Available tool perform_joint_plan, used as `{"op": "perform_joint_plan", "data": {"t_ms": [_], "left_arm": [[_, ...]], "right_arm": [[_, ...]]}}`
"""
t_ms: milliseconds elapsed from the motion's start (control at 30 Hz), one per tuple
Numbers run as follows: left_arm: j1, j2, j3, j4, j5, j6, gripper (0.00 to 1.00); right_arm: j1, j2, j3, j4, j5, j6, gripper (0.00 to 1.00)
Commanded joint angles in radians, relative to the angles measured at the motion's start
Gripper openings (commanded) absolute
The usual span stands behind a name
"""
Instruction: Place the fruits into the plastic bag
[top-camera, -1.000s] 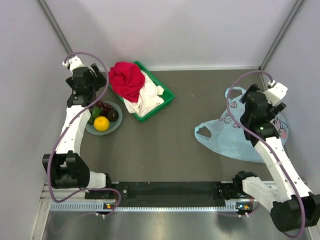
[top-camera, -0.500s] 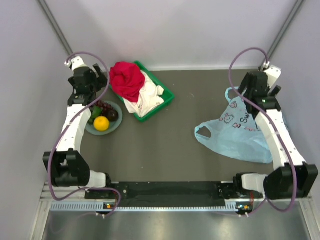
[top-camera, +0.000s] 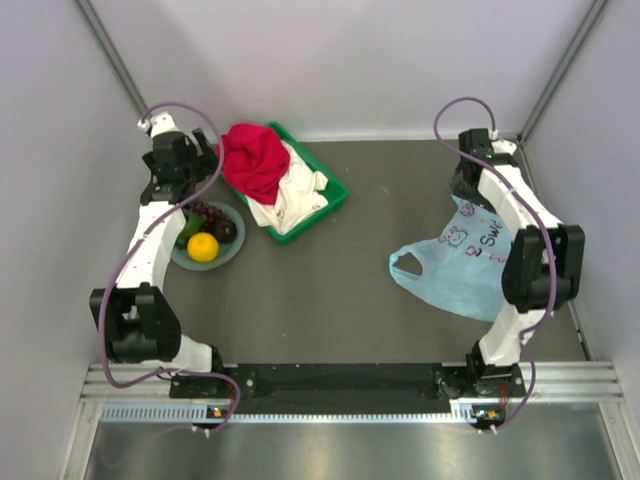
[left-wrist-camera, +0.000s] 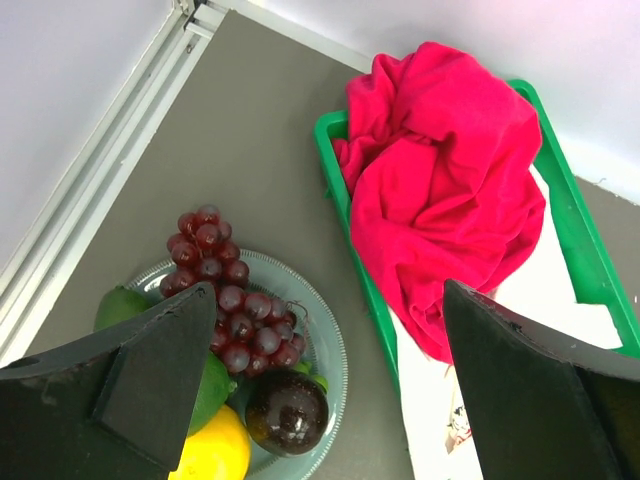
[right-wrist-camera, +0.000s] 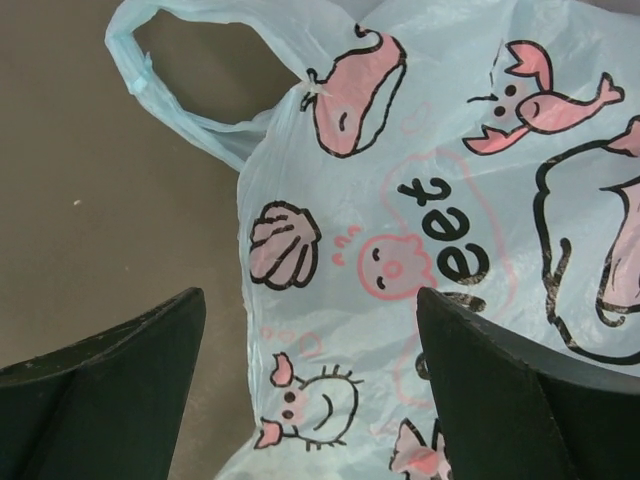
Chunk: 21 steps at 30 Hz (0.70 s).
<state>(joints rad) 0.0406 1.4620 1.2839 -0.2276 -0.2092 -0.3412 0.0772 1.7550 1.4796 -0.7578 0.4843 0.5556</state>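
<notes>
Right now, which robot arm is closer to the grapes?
Left. The left fingers hang open above the grapes on the plate. The right fingers are far off on the other side, above the plastic bag.

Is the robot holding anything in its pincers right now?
No, nothing is held. The left pincer hangs open above the fruits on the plate, and the right pincer hangs open above the plastic bag, not gripping it.
</notes>
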Motion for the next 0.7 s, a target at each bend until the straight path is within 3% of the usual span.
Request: {"op": "perform_joint_plan", "data": {"t_ms": [0,300,500,667], "left_arm": [[0.004,-0.006,0.051,0.065,-0.006,0.033,0.99],[0.002,-0.017,0.04,0.053,0.001,0.011,0.99],[0.001,-0.023,0.035,0.048,0.005,0.013,0.99],[0.002,-0.017,0.045,0.05,0.025,0.007,0.99]], "right_arm": [[0.035,0.063,0.103,-0.084,0.076,0.055,0.87],[0.035,0.214,0.146,-0.143,0.123,0.053,0.91],[0.035,0.228,0.101,-0.094,0.117,0.035,0.9],[0.035,0.189,0.05,-0.022,0.093,-0.003,0.72]]}}
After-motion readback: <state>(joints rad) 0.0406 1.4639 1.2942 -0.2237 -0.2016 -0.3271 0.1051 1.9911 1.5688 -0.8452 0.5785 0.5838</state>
